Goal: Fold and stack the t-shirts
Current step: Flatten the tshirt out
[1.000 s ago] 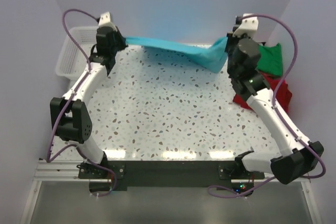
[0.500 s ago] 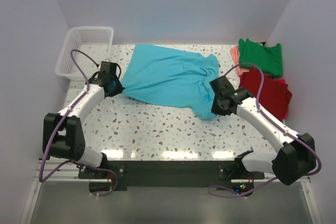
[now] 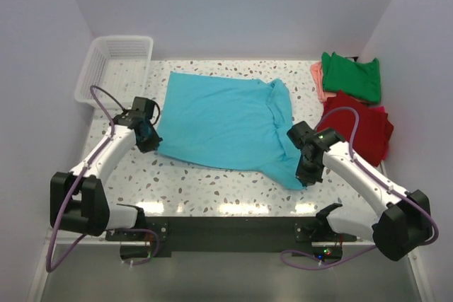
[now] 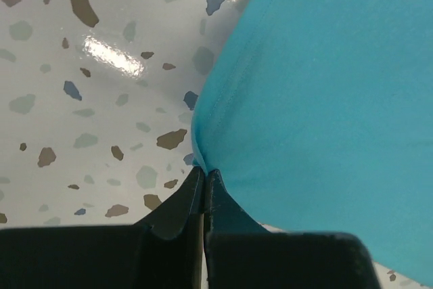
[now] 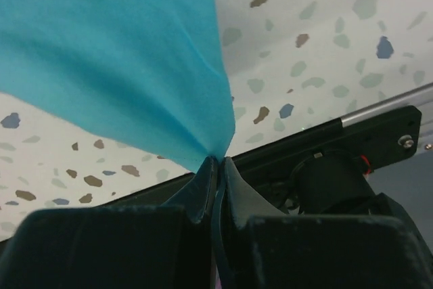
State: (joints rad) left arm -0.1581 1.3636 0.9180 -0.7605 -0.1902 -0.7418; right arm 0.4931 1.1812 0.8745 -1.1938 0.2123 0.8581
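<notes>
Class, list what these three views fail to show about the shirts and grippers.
Top view: salmon-pink t-shirt mostly buried under green t-shirt and red t-shirt.
Top view: fingertips of left gripper and right gripper hidden by their own wrists.
Wrist views: turquoise t-shirt cut off by frame edges.

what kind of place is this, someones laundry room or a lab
Probably a robotics lab test cell, not a home: plain walls box in a speckled table, a left arm and right arm are bolted at its near edge, and a turquoise t-shirt lies spread on it.
</notes>
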